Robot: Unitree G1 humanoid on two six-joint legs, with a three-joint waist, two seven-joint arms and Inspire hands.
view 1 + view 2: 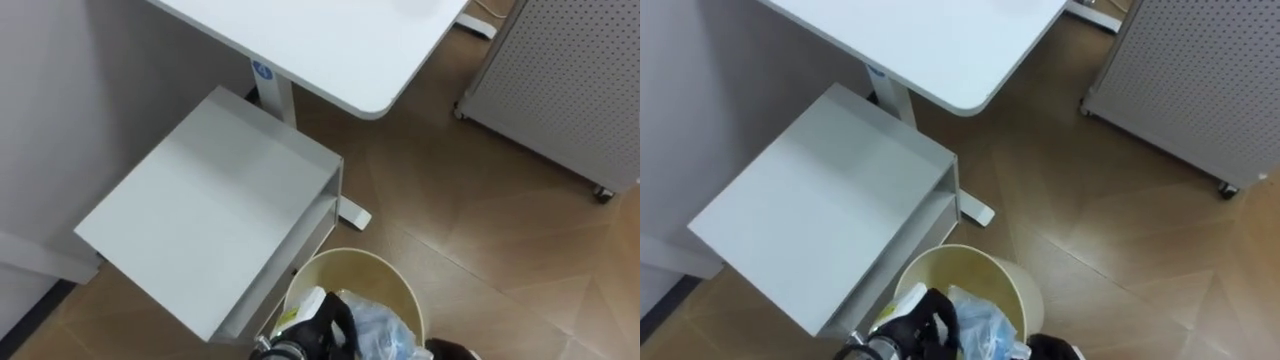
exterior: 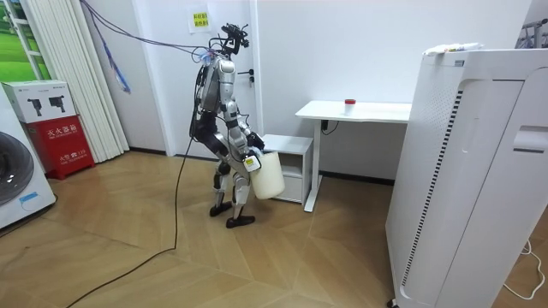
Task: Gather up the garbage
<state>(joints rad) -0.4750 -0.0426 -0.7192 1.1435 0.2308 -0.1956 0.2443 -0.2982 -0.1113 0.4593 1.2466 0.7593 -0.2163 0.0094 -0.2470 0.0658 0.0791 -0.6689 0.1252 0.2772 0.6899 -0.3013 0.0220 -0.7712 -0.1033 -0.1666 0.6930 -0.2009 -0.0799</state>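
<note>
A cream round waste bin [image 1: 398, 285] sits at the bottom of the eye views, close under me. Inside lies a crumpled clear bluish plastic bag [image 1: 385, 330]. My left hand [image 1: 327, 322], dark, curls over the bin's near-left rim. A dark bit of my right hand [image 1: 455, 351] shows at the bin's near-right edge, its fingers hidden. In the room view I stand beside the desk, holding the bin [image 2: 268, 176] in front of my hips.
A grey low cabinet [image 1: 215, 205] stands just left of the bin, beside a white desk [image 1: 330, 45], whose foot [image 1: 355, 214] rests on the wood floor. A perforated white panel on castors [image 1: 560, 80] is at the right. A big white unit [image 2: 467, 171] stands nearer the room camera.
</note>
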